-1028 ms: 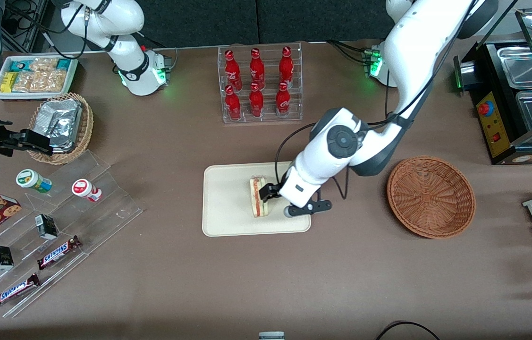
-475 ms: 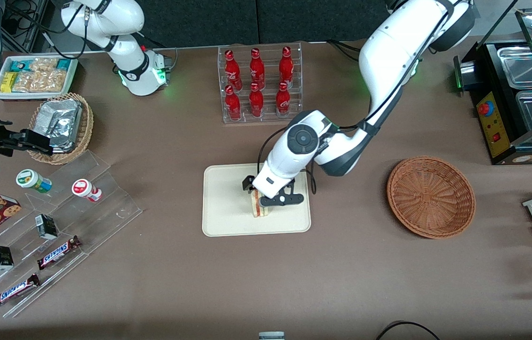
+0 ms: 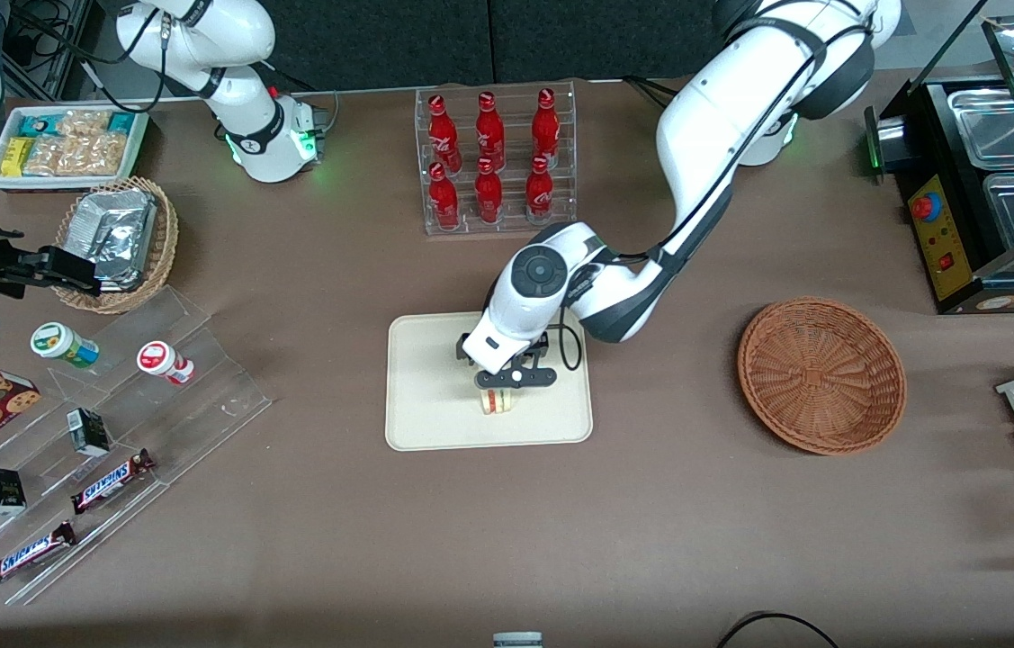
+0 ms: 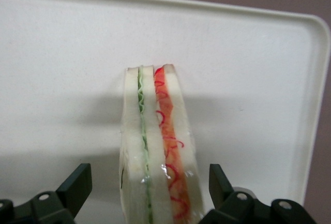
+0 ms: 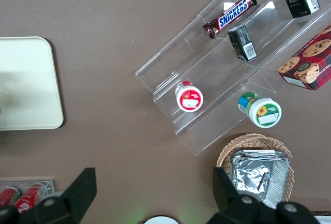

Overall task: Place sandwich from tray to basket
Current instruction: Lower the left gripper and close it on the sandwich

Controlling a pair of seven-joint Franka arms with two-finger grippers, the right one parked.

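Note:
Above the white tray (image 3: 435, 396), my gripper (image 3: 515, 371) hangs over the sandwich (image 3: 497, 401) and covers most of it in the front view; the end nearer the front camera shows. In the left wrist view, the gripper (image 4: 150, 182) is open, one finger on each side of the sandwich (image 4: 150, 146) with gaps between. The sandwich is wrapped, with white bread, a green layer and an orange-red filling, and lies on the tray (image 4: 57, 53). The round brown wicker basket (image 3: 821, 375) holds nothing and sits beside the tray, toward the working arm's end.
A clear rack (image 3: 496, 229) of red bottles stands farther from the front camera than the tray. Toward the parked arm's end are a clear stepped shelf (image 3: 201, 396) with snacks and a basket with a foil package (image 3: 115, 236). An oven (image 3: 947, 234) stands toward the working arm's end.
The gripper has moved across the tray toward the parked arm's end and come over the sandwich, covering more of it. The sandwich, tray and basket have stayed put.

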